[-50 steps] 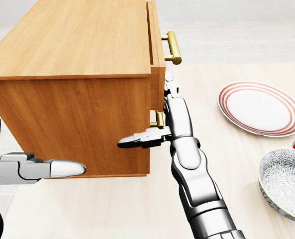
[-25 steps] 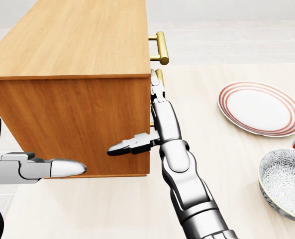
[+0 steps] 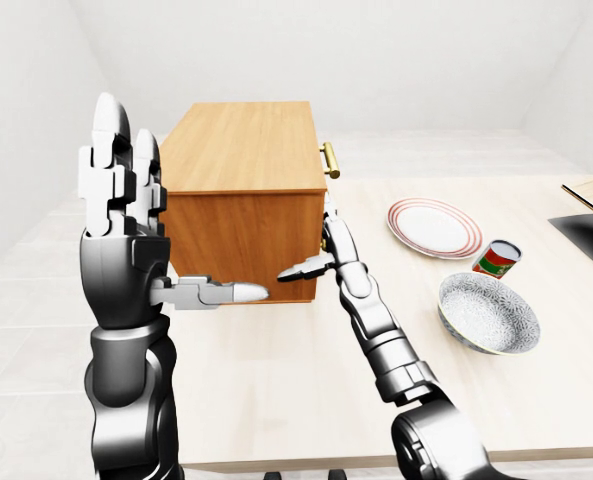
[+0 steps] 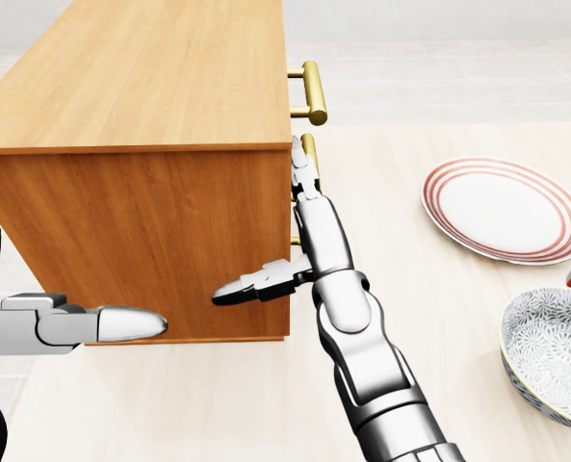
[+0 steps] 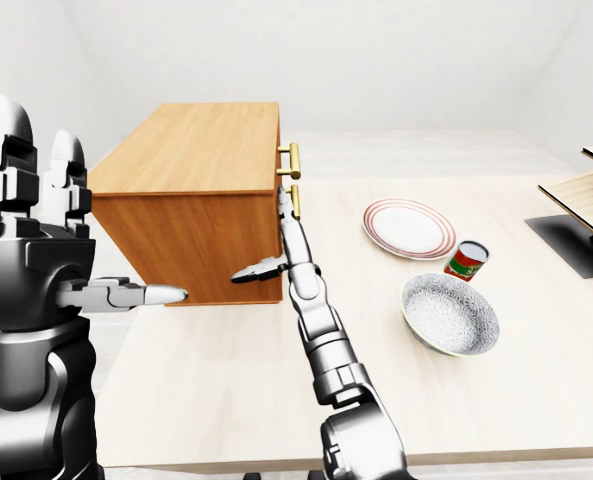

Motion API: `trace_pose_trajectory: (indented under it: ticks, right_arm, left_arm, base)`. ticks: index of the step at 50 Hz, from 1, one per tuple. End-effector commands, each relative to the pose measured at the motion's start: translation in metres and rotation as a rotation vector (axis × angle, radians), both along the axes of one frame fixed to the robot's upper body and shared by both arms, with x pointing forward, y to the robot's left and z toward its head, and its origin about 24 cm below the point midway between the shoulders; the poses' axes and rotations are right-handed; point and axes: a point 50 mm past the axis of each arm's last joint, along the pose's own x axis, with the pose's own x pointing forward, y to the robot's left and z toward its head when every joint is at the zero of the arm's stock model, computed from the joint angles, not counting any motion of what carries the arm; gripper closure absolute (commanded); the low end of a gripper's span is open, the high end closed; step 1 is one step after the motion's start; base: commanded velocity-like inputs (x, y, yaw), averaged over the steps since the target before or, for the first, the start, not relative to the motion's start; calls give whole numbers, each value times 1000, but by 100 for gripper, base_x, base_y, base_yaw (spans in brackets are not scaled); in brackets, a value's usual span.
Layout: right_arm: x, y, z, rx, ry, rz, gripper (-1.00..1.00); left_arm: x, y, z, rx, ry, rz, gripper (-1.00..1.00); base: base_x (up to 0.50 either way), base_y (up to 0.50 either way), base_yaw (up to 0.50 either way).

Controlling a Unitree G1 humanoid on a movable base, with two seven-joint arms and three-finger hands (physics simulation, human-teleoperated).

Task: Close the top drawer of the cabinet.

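The cabinet [image 4: 141, 173] stood on the pale table [image 4: 439, 318], and it is the landmark for all places here. In the head view it filled the upper left part. Its top drawer was pushed in, so that the drawer face was level with the cabinet's right side. The top drawer handle [image 4: 311, 92], a brass bar, stood out from this side near the top edge. A second brass handle [image 5: 296, 200] was just below it on the same side.

The right hand [image 4: 299, 241] was stretched flat along the right side of the cabinet. Its fingers [image 4: 302, 178] were straight and pointed up, with the tips next to the lower handle and below the top drawer handle. The thumb [image 4: 251, 282] stood out sideways across the wooden side panel. The hand was wide and held nothing.

The left hand [image 3: 121, 240] was raised to the left of the cabinet, apart from it. Its fingers pointed upward, its thumb [image 3: 221, 293] pointed toward the cabinet, and it was wide and held nothing.

To the right of the cabinet, well apart from it, a plate with red rings [image 4: 504, 209] lay on the table. Lower in the view was a patterned bowl [image 3: 488, 313]. A red and green can [image 3: 497, 259] lay between the plate and the bowl.
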Motion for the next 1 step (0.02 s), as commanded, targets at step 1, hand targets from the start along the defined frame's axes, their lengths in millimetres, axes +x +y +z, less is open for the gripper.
trace_pose_trajectory:
  ticks: [1]
  right_arm:
    - [-25, 66, -27, -27, 123, 252, -100]
  left_arm:
    - [0, -1, 1, 1, -3, -2, -100]
  base:
    - [0, 0, 0]
